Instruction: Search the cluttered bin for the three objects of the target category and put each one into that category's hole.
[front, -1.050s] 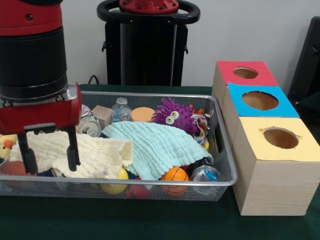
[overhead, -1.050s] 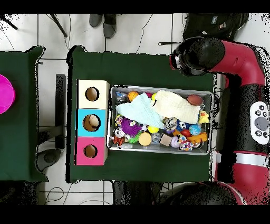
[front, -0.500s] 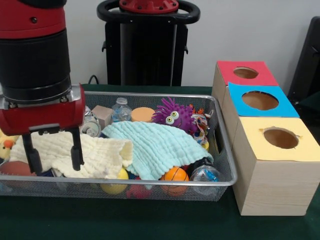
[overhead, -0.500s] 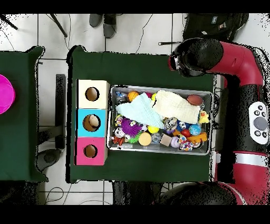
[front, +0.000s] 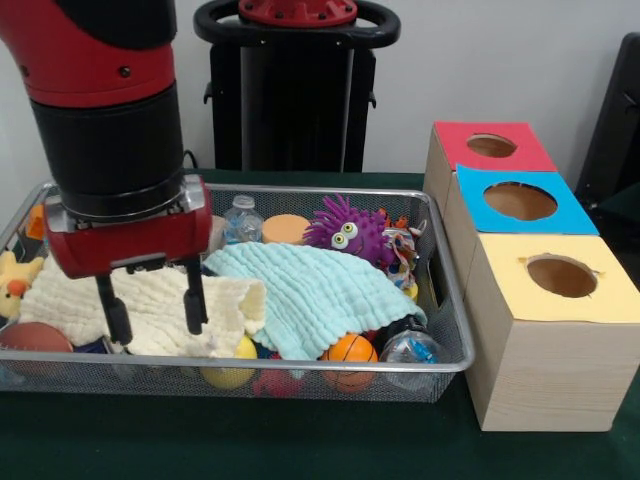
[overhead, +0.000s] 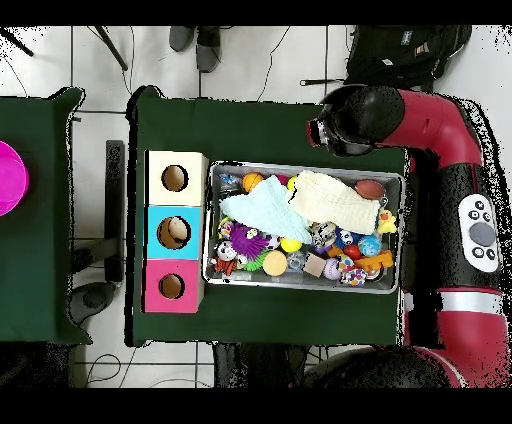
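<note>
The robot's hand (front: 150, 310) hangs with its two black fingers (front: 192, 300) spread apart and empty, their tips just above a cream cloth (front: 150, 305) lying in a wire bin (front: 440, 362). Beside the hand, toward the boxes, a mint cloth (front: 310, 290) drapes over more toys. Beyond it sit a purple fuzzy toy (front: 348, 232), and low at the bin's front an orange ball (front: 350, 352) and a yellow ball (front: 232, 372) half hidden beneath the cloths. Three boxes stand past the bin on the green bench (front: 300, 440), topped red (front: 490, 146), blue (front: 520, 200) and yellow (front: 562, 276), each with a round hole. Which category is wanted is not shown. The step looks like uncovering: best to pinch the cream cloth near its folded edge, lift it clear and set it aside without dragging toys out.
</note>
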